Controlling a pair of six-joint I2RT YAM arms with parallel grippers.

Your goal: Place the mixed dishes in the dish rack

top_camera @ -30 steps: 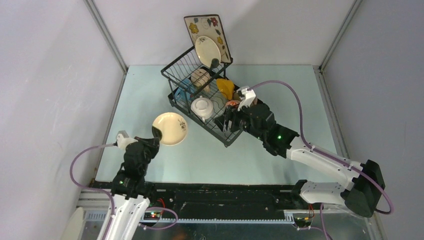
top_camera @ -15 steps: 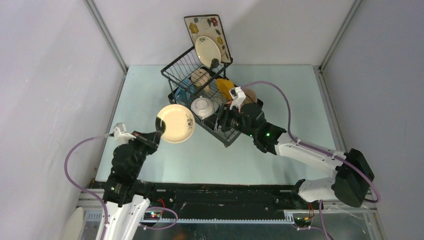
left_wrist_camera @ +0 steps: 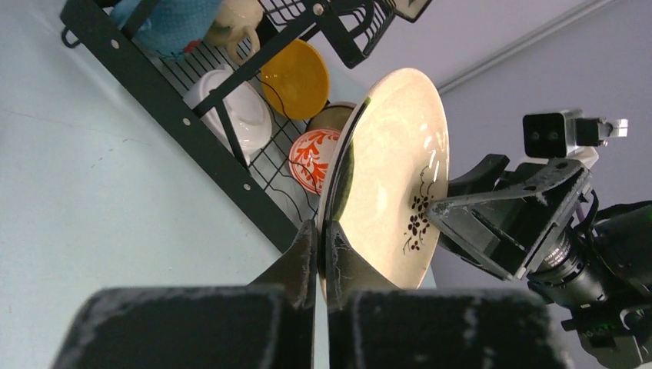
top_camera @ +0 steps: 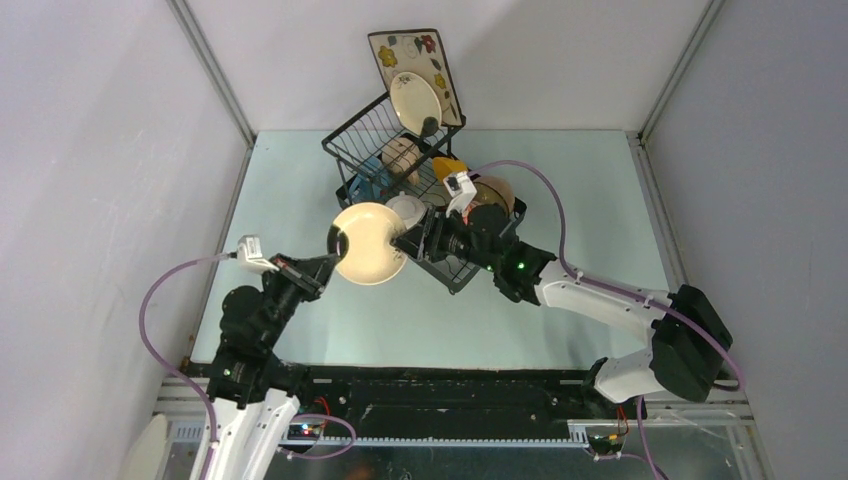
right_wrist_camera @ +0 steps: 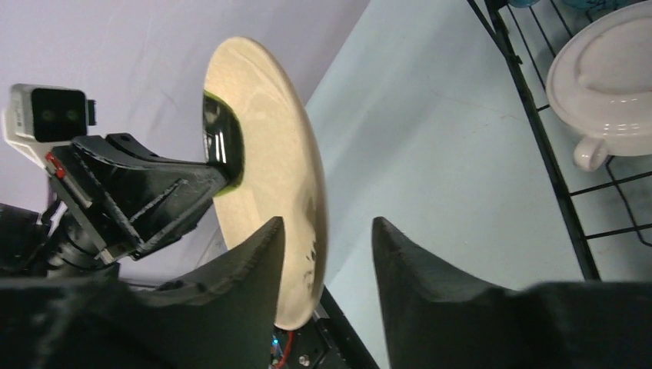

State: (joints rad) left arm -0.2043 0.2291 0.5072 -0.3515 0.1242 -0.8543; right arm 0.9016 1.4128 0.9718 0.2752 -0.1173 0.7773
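My left gripper (top_camera: 336, 256) is shut on the rim of a cream round plate (top_camera: 368, 243) with a small dark flower print. It holds the plate roughly flat above the table, just left of the dish rack (top_camera: 372, 128). In the left wrist view its jaws (left_wrist_camera: 323, 231) pinch the plate (left_wrist_camera: 388, 154). My right gripper (top_camera: 410, 240) is partly open, and its fingers straddle the plate's opposite edge (right_wrist_camera: 269, 169) and are closing. The rack holds a white two-handled bowl (left_wrist_camera: 231, 108), an orange-yellow bowl (left_wrist_camera: 296, 77), a red-patterned bowl (left_wrist_camera: 311, 157), a blue mug (left_wrist_camera: 173, 19), a beige mug (top_camera: 400, 155) and a tan bowl (top_camera: 492, 192).
A square cream floral plate (top_camera: 415, 62) and another cream round plate (top_camera: 415, 100) stand at the raised basket's far side. The rack's black front rail (left_wrist_camera: 184, 123) is close under the held plate. Grey walls enclose the pale table (top_camera: 300, 180) on three sides.
My left gripper has lifted the cream plate higher and carried it right, toward the rack. My right gripper has moved left from over the rack to the plate's edge.
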